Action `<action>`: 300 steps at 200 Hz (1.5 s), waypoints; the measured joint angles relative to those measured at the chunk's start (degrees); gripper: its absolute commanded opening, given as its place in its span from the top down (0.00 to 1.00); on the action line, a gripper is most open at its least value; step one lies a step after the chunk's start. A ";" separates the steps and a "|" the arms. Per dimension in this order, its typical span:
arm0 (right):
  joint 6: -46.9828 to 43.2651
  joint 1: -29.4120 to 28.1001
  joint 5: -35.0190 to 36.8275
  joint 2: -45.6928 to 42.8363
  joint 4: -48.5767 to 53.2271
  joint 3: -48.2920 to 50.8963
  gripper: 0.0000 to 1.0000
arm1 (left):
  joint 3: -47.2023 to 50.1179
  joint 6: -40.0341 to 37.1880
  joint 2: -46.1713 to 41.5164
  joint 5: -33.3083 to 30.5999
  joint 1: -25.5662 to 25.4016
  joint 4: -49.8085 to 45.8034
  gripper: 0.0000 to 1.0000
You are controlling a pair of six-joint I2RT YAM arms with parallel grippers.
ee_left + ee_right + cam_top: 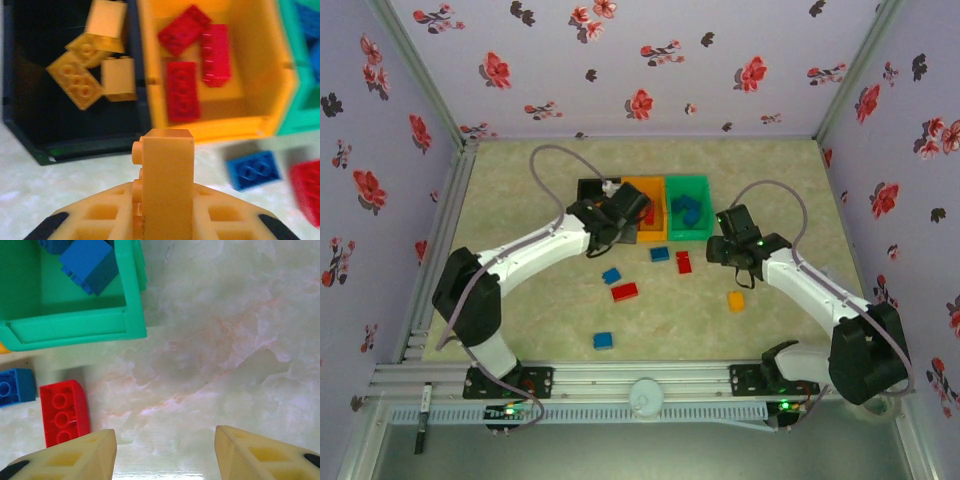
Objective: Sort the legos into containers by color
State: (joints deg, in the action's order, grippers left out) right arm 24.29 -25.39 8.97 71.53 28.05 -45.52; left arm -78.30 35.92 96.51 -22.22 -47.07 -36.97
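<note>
The containers stand in a row at the back: a black bin (588, 187), an orange bin (656, 228) and a green bin (688, 181). My left gripper (623, 213) hovers at the near edge of the black and orange bins, shut on an upright orange-yellow lego (167, 160). Several yellow legos (75, 80) lie in the black bin (30, 135), three red legos (182, 92) in the orange bin (250, 125), and blue legos (87, 262) in the green bin (75, 327). My right gripper (165, 452) is open over bare table, right of a red lego (65, 412).
Loose legos lie on the table in front of the bins: blue ones (611, 275) (603, 340) (660, 254), red ones (625, 291) (683, 262) and an orange-yellow one (736, 300). Flowered walls enclose the table on three sides.
</note>
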 measured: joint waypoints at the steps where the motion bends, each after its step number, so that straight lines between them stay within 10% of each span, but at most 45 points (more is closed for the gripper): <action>1: 0.00 0.02 0.00 -0.07 -0.02 0.13 0.45 | 0.04 -0.02 0.00 0.00 0.15 0.00 0.77; 61: 1.66 0.00 -1.73 -1.05 -1.25 4.83 0.46 | -0.79 -4.87 3.85 -0.26 9.68 0.17 0.74; 99: 1.99 0.00 -2.14 -1.49 -1.25 6.49 0.46 | -3.30 -7.45 8.37 0.33 12.17 0.24 0.34; 151: 2.58 -0.11 -2.19 -3.17 -1.20 7.37 0.46 | -3.72 -7.78 7.28 2.80 11.93 0.52 0.30; 300: 9.64 -1.57 -1.97 -7.87 5.86 12.94 0.36 | 26.73 -7.06 -38.03 4.83 -1.88 3.58 0.27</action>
State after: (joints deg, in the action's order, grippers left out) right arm 33.93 -26.96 7.01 63.66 33.91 -32.58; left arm -51.57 28.86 58.48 -17.39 -48.95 -33.39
